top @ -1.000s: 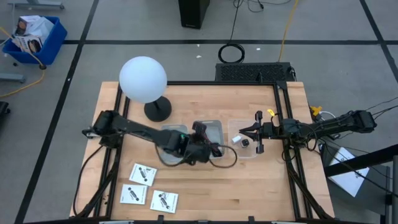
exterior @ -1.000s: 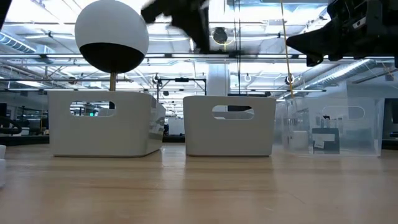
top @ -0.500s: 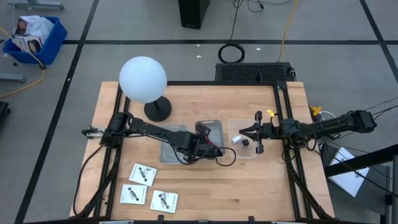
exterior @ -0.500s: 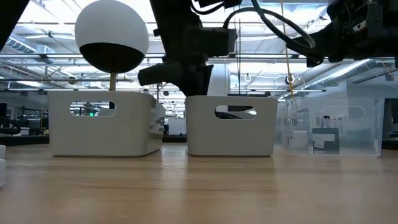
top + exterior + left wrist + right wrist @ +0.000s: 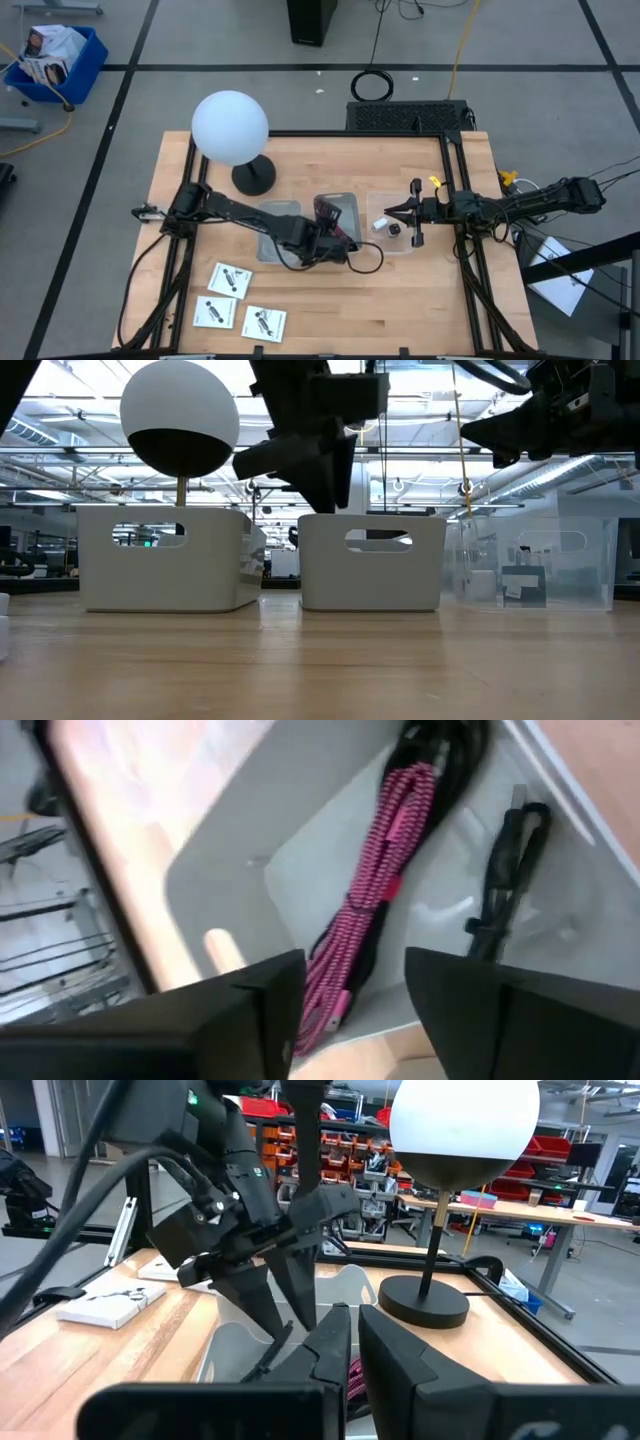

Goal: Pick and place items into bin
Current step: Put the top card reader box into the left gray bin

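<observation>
Over the middle white bin point(image 5: 335, 215), at the centre of the high view, the left tool point(image 5: 322, 238) is hanging with its fingers spread moderately wide and nothing between them. Its own camera is looking down at a slant past the two dark fingers point(image 5: 250, 1010) at the black-and-red cable bundle point(image 5: 375, 910), which is lying inside that bin, running from the lower middle of that frame up toward the upper right; its long axis is lying roughly along the gap between the fingers, not across it. So the cable looks already delivered.

What is left, I judge, are the three white packets point(image 5: 240, 302) sitting flat on the surface point(image 5: 400, 300) at the lower left of the high view, well apart from the bin and on the left arm's side. They are lying down and to the left of the left tool, so that arm is plainly the nearer one.

At centre right, the right tool point(image 5: 393, 213) is hovering over the clear bin point(image 5: 400, 245), its fingers nearly closed on nothing.
</observation>
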